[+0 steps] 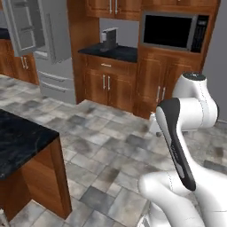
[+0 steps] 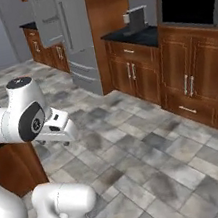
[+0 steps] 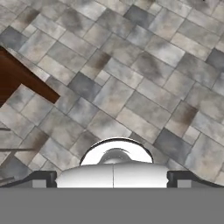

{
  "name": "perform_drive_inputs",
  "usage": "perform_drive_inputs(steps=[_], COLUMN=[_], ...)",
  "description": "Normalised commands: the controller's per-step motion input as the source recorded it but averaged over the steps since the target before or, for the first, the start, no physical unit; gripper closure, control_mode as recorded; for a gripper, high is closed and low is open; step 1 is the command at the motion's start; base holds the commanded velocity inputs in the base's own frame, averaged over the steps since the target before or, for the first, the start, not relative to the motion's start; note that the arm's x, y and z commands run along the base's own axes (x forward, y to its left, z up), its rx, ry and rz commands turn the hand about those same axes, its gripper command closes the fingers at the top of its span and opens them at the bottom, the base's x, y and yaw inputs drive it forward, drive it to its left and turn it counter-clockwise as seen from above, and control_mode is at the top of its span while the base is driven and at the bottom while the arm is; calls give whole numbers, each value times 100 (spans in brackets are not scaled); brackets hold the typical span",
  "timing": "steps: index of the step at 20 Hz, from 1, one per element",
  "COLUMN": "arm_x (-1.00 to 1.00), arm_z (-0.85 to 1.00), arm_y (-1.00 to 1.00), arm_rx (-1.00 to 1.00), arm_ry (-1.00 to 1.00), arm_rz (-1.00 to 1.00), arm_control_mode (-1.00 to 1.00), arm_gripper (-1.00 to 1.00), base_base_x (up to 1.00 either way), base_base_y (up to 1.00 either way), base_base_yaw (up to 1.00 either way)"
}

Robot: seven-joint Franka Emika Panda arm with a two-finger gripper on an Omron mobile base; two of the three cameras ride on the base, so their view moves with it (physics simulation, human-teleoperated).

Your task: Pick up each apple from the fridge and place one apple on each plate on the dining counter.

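Overhead, open gripper (image 3: pixel 113 178) faces tiled floor (image 3: pixel 131 87).

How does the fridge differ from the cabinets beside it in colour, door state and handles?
The fridge is grey; the cabinets are brown wood. The fridge has an upper door swung open, while the cabinets' doors are all shut. The fridge's bar handles are long; the cabinets' are short. Both stand on the tiled floor against the same wall.
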Motion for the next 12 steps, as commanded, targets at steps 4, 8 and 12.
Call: perform_drive_inputs(steps=[4, 8, 12], arm_x=[0, 0, 0], arm_z=[0, 0, 0], arm_y=[0, 0, 0], arm_rx=[0, 0, 0], arm_ry=[0, 0, 0], arm_rz=[0, 0, 0], arm_control_mode=[100, 100, 100], arm_gripper=[-100, -100, -100], base_base_x=[100, 97, 88], base_base_y=[-26, -67, -80], base_base_yaw=[66, 54, 49])
